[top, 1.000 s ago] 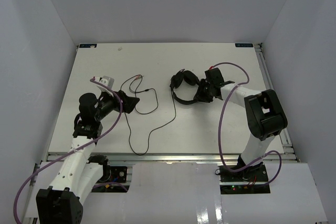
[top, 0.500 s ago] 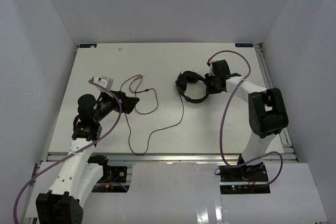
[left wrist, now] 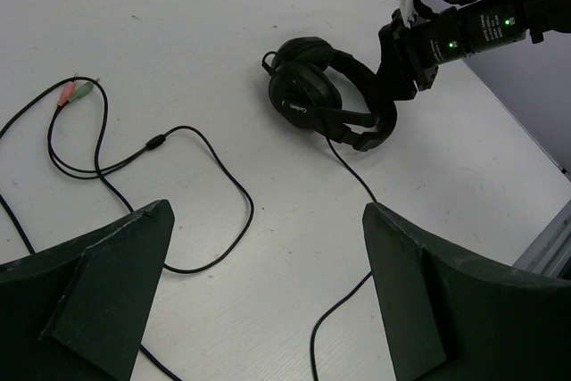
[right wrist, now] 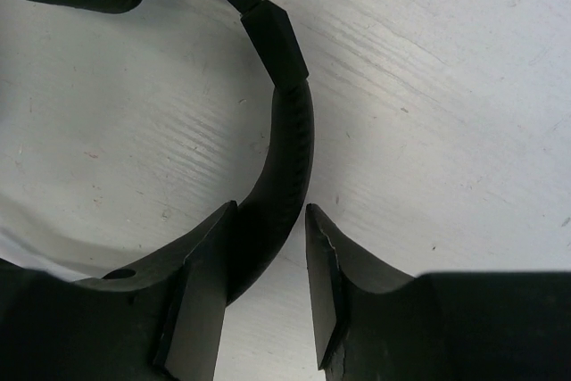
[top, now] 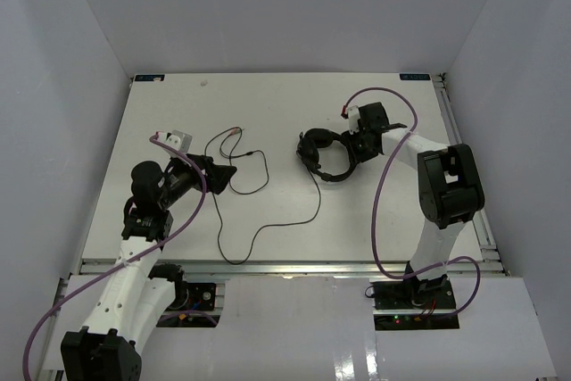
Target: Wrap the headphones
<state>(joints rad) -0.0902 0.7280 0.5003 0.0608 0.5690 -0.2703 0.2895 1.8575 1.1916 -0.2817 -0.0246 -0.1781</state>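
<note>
The black headphones lie on the white table right of centre, and they also show in the left wrist view. Their thin black cord runs in loops to the left and ends in small pink and green plugs. My right gripper straddles the curved headband. Its jaws are narrowly open, with one finger touching the band and a slim gap at the other. My left gripper is wide open and empty, hovering over a loop of the cord.
Thick purple robot cables arc beside both arms. White walls enclose the table on three sides. A metal rail runs along the near edge, and the table's right edge lies well away from the headphones.
</note>
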